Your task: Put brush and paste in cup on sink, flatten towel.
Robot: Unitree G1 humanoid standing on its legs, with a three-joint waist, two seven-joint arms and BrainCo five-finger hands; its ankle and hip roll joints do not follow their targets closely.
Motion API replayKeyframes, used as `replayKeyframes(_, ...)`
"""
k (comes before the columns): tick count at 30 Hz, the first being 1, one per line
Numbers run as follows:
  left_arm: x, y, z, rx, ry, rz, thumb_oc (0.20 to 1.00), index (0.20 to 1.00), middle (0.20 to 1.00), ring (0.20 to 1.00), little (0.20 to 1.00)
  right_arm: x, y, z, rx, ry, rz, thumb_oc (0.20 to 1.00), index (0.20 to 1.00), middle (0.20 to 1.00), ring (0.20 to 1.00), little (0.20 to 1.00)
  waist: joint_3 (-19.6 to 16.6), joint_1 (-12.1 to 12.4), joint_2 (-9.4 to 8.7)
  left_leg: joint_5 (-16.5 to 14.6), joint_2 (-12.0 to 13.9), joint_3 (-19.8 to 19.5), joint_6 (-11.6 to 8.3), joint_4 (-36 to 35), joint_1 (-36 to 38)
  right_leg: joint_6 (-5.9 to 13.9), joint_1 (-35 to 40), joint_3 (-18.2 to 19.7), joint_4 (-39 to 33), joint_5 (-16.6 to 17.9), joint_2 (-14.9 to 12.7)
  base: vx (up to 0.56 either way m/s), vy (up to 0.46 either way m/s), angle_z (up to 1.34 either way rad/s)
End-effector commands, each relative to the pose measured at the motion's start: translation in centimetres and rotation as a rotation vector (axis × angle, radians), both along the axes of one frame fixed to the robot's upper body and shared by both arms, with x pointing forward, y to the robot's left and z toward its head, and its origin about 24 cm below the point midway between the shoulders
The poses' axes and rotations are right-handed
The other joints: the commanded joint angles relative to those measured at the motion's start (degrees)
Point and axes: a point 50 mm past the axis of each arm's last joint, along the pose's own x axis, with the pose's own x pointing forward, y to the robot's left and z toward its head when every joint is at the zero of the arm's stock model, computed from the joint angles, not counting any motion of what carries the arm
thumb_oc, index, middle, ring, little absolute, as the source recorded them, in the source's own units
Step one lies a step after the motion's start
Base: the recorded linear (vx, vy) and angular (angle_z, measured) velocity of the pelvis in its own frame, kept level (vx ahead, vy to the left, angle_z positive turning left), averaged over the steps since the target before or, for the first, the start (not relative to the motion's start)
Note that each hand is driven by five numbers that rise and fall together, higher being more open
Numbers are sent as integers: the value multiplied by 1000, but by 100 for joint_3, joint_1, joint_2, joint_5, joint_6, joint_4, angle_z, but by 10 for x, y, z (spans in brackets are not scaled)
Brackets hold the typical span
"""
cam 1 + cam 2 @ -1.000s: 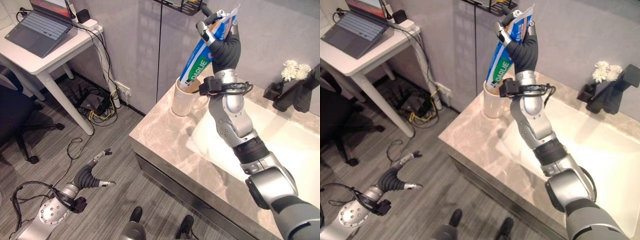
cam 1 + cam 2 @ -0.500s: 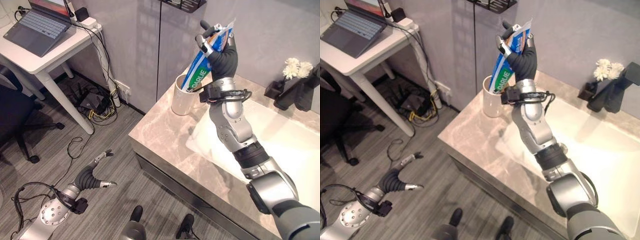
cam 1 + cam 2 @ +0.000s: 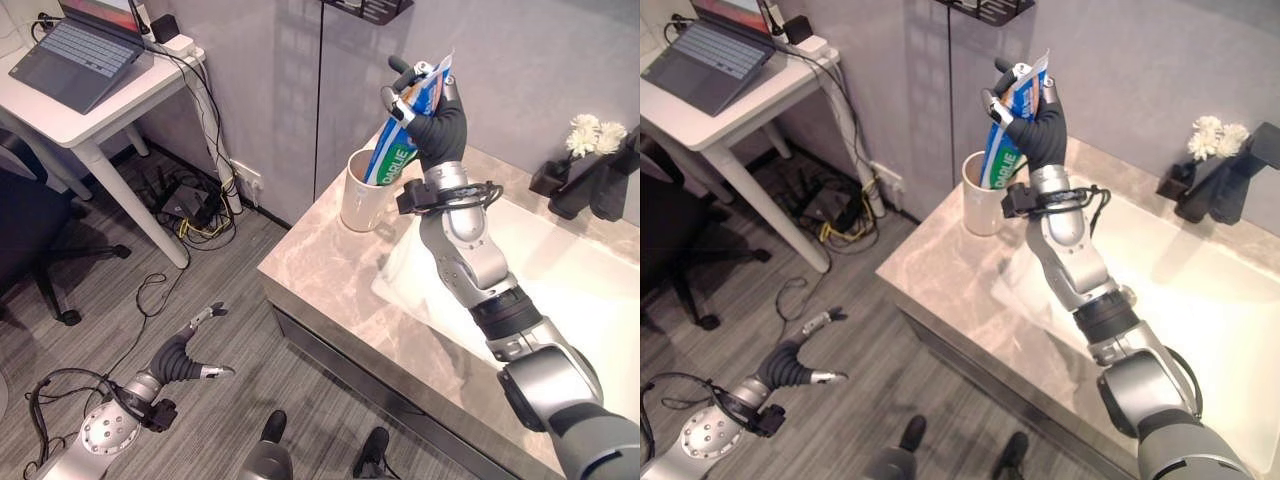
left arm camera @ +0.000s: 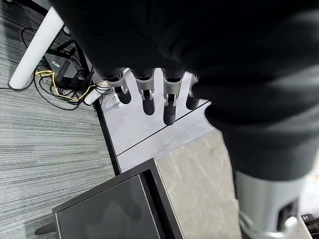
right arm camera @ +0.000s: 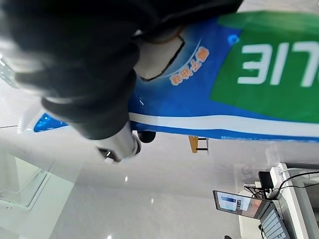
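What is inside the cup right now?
The lower end of the toothpaste tube stands in the cup, held at its top by the right hand. The cup's wall hides its bottom, so a brush cannot be confirmed.

**Mock bathroom in an office or lab room**

A marble-look counter (image 3: 330,260) with a white sink (image 3: 590,290), dark faucet (image 3: 600,185) and flowers (image 3: 592,133) stands beside a white desk (image 3: 90,110) with a laptop (image 3: 75,50), tangled floor cables (image 3: 195,215) and grey carpet.

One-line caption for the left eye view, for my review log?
Right hand holds the toothpaste tube with its lower end in the cup on the counter; left hand hangs open above the floor.
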Motion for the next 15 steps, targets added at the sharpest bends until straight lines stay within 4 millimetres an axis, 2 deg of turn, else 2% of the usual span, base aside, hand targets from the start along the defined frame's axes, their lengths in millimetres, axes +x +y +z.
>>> replayKeyframes(1,5,4,14,10,-61,-7,1000,1000,1000,1000,1000,-12,4,39,-32,-182,19,1000,1000,1000,1000,1000,-23,117,-261,326,-301,-261,332,-73,-385,508,695,168,12,-339,-432,-7,-1,-3)
replayKeyframes(10,12,3,23,78,-121,-31,1000,1000,1000,1000,1000,-19,8,56,12,-258,-1,1000,1000,1000,1000,1000,-82,97,-249,275,-269,-139,328,-73,-285,501,692,266,12,-317,-423,-3,-3,-3)
replayKeyframes(13,14,3,25,68,-136,-20,1000,1000,1000,1000,1000,-24,4,62,39,-292,-21,1000,1000,1000,1000,1000,-98,99,-226,270,-264,-122,319,-73,-254,503,706,273,12,-319,-422,-14,-16,-8)
replayKeyframes(14,18,1,34,40,-186,-19,1000,1000,1000,1000,1000,-36,-9,72,105,-377,-79,1000,1000,1000,1000,1000,-155,55,-170,251,-257,-79,310,-73,-214,503,731,299,12,-324,-427,-22,-24,-9)
replayKeyframes(15,19,0,38,26,-203,-20,1000,1000,1000,1000,1000,-41,-14,75,128,-403,-96,1000,1000,1000,1000,1000,-174,31,-152,247,-248,-62,308,-73,-194,504,740,309,12,-324,-431,-22,-24,-8)
